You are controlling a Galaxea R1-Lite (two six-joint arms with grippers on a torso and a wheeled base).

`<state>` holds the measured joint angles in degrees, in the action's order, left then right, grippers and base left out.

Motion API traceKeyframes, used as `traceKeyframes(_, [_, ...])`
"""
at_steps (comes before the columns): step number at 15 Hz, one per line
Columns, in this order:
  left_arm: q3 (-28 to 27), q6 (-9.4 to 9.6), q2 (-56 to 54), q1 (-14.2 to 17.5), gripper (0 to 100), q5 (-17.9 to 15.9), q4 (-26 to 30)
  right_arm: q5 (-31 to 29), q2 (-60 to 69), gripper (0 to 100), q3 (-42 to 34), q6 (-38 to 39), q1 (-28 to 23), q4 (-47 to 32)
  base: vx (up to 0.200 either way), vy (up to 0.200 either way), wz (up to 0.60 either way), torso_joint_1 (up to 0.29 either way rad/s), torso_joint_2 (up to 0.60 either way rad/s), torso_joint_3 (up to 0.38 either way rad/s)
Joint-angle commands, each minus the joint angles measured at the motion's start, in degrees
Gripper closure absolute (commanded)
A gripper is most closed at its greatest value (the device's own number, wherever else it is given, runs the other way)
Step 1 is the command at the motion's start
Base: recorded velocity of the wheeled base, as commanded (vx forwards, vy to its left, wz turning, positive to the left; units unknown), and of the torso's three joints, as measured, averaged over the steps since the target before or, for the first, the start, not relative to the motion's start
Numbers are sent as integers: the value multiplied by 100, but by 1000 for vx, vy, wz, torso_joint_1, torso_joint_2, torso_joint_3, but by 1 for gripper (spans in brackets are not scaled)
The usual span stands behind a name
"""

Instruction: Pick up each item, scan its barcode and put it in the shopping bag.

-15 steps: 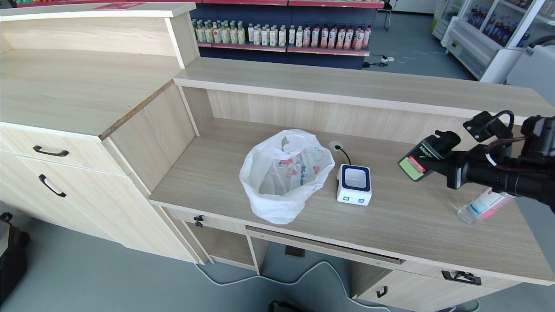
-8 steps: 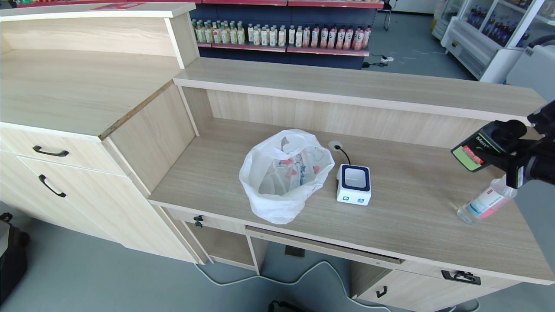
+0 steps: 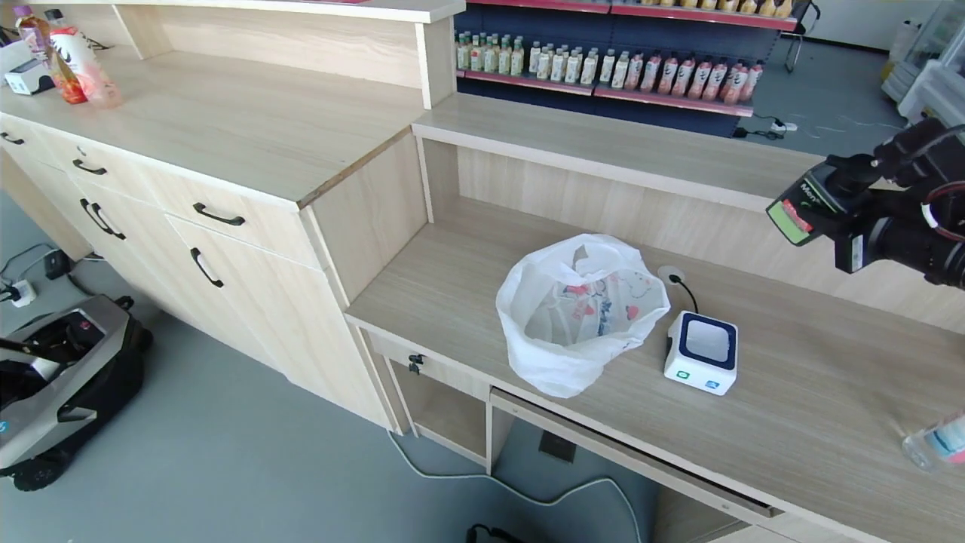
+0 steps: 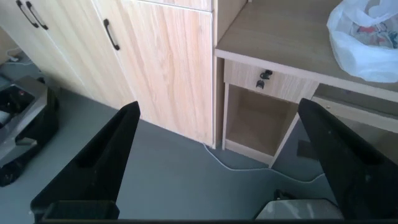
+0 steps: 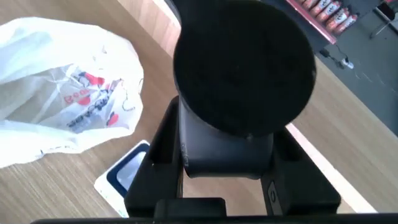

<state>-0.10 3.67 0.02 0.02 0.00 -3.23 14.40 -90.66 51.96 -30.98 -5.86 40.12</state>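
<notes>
The right gripper (image 3: 843, 215) clamps a dark bottle (image 3: 795, 213) high over the worktop's (image 3: 814, 400) right, well apart from the scanner (image 3: 701, 353). If its barcode faces away, the scan could fail. The left gripper (image 4: 217, 112) hangs open.

The head camera looks steeply down from afar. The wrist cameras peer past the left gripper (image 4: 214, 165) and the right gripper (image 5: 227, 148). All three share the crumpled white plastic shopping bag (image 3: 580, 320).
</notes>
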Motion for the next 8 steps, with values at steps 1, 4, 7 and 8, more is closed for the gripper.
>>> traceKeyframes(1, [1, 2, -2, -2, 0, 0, -2, -438, -997, 100, 456, 514, 683, 295, 0, 0, 0, 0, 0, 0])
traceKeyframes(4, [1, 2, -2, -2, 0, 0, -2, -447, -1920, 100, 579, 821, 920, 374, 0, 0, 0, 0, 0, 0])
traceKeyframes(7, [1, 2, -2, -2, 0, 0, -2, -438, -2650, 100, 869, 1560, 1166, 444, 0, 0, 0, 0, 0, 0])
traceKeyframes(8, [1, 2, -2, -2, 0, 9, -2, -438, -2808, 100, 966, 1647, 1210, 435, 0, 0, 0, 0, 0, 0])
